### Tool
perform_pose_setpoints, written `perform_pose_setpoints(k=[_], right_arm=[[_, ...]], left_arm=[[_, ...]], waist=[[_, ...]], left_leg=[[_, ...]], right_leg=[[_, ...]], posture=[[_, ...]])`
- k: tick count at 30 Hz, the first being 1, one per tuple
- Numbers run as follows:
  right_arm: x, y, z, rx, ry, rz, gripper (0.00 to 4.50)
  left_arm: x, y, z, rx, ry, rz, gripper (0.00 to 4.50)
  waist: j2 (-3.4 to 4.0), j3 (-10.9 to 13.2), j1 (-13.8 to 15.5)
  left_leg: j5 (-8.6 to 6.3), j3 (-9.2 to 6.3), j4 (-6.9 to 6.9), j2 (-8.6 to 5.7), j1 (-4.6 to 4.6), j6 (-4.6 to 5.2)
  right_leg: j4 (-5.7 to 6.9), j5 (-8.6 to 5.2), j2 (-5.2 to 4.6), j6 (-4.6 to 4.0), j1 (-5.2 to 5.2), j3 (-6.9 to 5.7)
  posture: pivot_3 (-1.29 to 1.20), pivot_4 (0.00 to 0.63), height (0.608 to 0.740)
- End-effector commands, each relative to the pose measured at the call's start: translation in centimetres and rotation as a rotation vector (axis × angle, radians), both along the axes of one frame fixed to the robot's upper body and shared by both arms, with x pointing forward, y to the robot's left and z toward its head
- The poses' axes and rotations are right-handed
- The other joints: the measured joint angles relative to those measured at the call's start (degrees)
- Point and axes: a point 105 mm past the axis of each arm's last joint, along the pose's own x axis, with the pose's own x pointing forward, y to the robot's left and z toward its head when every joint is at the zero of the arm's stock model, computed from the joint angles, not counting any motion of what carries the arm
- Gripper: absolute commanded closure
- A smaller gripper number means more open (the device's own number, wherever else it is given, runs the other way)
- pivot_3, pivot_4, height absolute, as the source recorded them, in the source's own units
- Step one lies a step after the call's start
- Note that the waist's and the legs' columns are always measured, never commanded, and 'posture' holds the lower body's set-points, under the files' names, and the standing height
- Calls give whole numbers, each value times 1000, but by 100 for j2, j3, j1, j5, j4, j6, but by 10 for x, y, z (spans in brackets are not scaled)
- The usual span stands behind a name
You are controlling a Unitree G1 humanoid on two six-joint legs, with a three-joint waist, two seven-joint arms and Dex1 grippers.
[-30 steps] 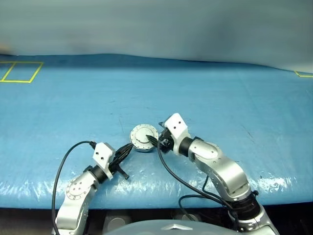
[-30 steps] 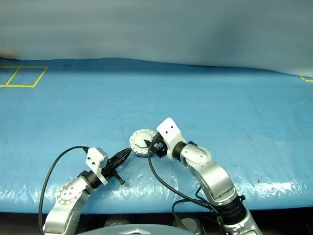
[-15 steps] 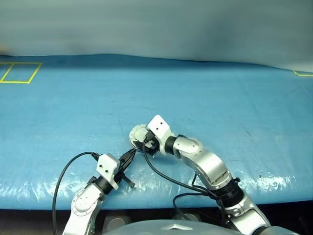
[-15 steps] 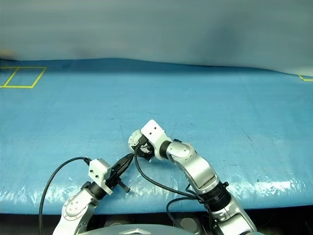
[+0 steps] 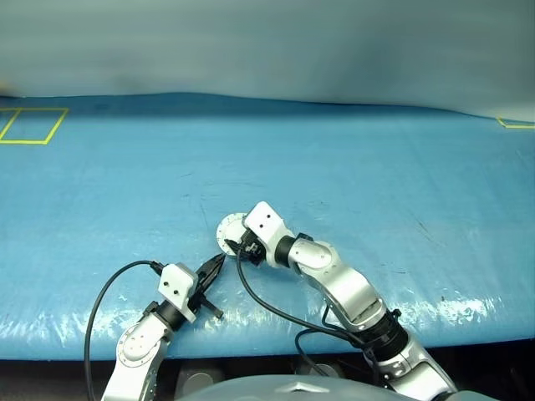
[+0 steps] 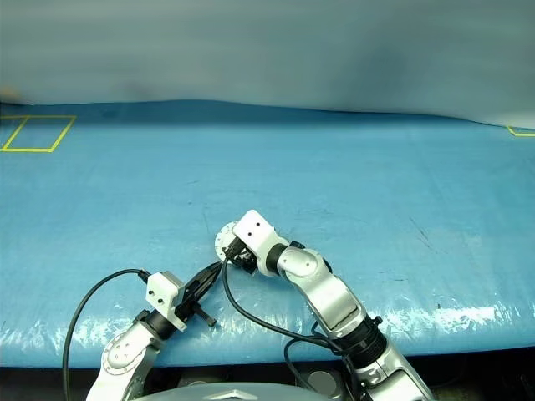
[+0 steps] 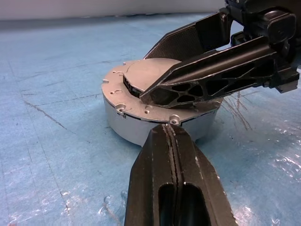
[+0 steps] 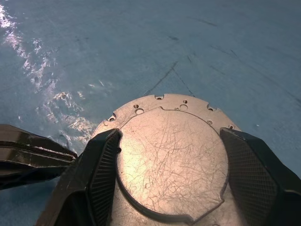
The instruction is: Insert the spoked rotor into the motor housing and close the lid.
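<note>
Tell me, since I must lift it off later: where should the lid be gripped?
Grip the lid across its raised centre disc, from above: that step gives opposite edges, as the right gripper's fingers straddle it now. The flange lies flat on the motor housing.

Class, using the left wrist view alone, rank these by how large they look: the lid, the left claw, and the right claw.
1. Left claw, shut and nearest the camera, so its rank is unsure.
2. Right claw, reaching across the lid, looks about alike; nearness makes the order unsure.
3. Lid, seated on the motor housing and partly hidden.
</note>
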Motion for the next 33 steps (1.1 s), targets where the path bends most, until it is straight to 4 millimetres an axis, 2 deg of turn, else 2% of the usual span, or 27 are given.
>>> perform_pose_setpoints(k=[1,9,23,33], right_arm=[[-1,5,-1,-23,-20,6,1454],[0,1,-4,-48,33,9,1454],[10,-1,20,-75,44,71,1454],[12,-6,10,-140,8,110,1454]], left_arm=[[0,1,4,-11,-33,-6,4500],[0,1,1,-16,-29,-7,4500],[1,0,0,-19,-25,-18,4500],[1,-3,3,-21,-29,-24,4500]], waist=[[0,0,1],[1,-1,-2],[2,0,4],[2,0,4]], left_leg=[[0,0,-1,0,0,0],[0,0,0,0,3,0],[0,0,-6,0,1,0],[0,0,-13,0,0,0]], right_leg=[[0,0,0,0,0,0],[0,-1,0,-1,2,0],[0,-1,0,-2,-2,-1],[-3,-2,0,-3,-4,-1]], posture=[[0,150,740],[0,150,740],[0,150,740],[0,150,740]])
